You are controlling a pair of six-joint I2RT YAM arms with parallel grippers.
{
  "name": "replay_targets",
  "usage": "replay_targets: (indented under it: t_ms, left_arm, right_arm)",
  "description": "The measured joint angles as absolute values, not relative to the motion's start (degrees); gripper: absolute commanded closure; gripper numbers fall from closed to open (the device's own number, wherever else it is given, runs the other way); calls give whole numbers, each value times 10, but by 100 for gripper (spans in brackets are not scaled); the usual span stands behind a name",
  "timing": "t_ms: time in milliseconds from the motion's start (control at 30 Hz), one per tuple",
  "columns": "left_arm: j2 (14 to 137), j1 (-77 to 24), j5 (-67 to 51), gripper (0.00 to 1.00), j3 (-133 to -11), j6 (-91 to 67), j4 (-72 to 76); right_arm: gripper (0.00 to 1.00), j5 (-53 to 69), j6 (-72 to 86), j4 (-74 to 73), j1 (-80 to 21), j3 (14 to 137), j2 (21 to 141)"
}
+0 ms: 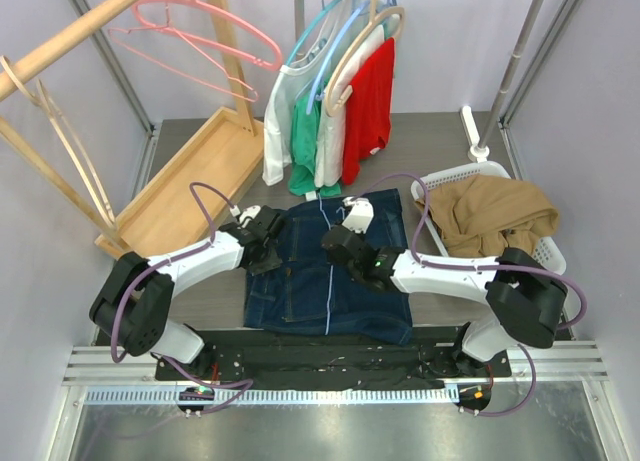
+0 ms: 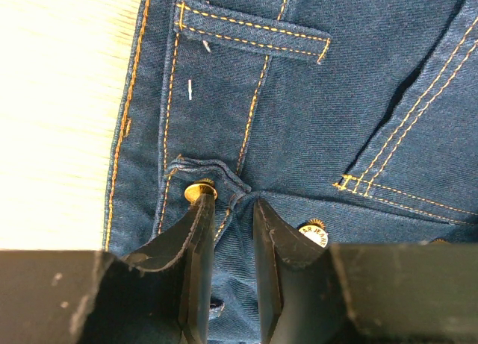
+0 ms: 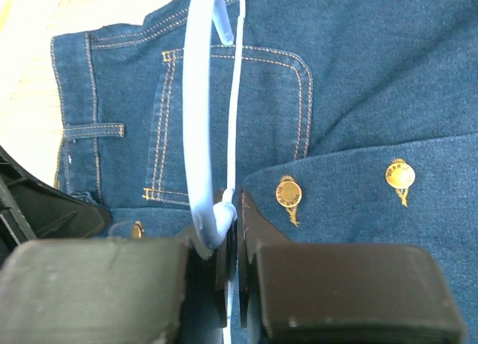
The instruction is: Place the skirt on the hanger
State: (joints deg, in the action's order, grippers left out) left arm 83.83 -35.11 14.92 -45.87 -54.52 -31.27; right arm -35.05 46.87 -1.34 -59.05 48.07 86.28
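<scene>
A dark blue denim skirt (image 1: 330, 281) with brass buttons lies flat on the table between my arms. A thin light-blue hanger (image 1: 328, 281) lies on top of it, running front to back. My left gripper (image 1: 268, 243) sits at the skirt's left waistband edge. In the left wrist view (image 2: 231, 206) its jaws stand narrow, with a bunched fold of the skirt (image 2: 314, 98) between them, beside a brass button (image 2: 200, 189). My right gripper (image 1: 345, 249) is shut on the hanger (image 3: 196, 120), clamped at its curved end (image 3: 237, 210), over the skirt (image 3: 373, 98).
A wooden rack (image 1: 190, 186) with pink hangers (image 1: 200, 31) stands at the back left. A rail with white, green and red shirts (image 1: 340, 111) hangs behind the skirt. A white basket (image 1: 450, 176) holding a brown garment (image 1: 495, 216) sits at the right.
</scene>
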Motion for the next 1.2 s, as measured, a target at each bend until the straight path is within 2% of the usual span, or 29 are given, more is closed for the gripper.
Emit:
replay_targets:
  t_ms: [400, 500, 533, 700, 733, 967, 1200]
  left_arm:
    - [837, -351, 150, 69, -458, -536, -311]
    - [837, -351, 152, 48, -459, -533, -312]
    - [837, -351, 152, 36, -459, -533, -314]
    - [835, -352, 156, 24, -486, -520, -340]
    - [831, -352, 157, 14, -495, -517, -350]
    - [781, -352, 170, 6, -605, -492, -409]
    - [740, -352, 190, 5, -685, -460, -448]
  right_arm:
    - [99, -359, 453, -62, -592, 509, 861]
    - [99, -358, 442, -75, -592, 510, 856]
    - [99, -356, 439, -79, -593, 511, 854]
    - [99, -350, 426, -103, -596, 530, 847]
    - [99, -349, 422, -108, -597, 537, 847]
    - [99, -343, 392, -153, -609, 595, 822]
    - [99, -316, 341, -217, -614, 678, 762]
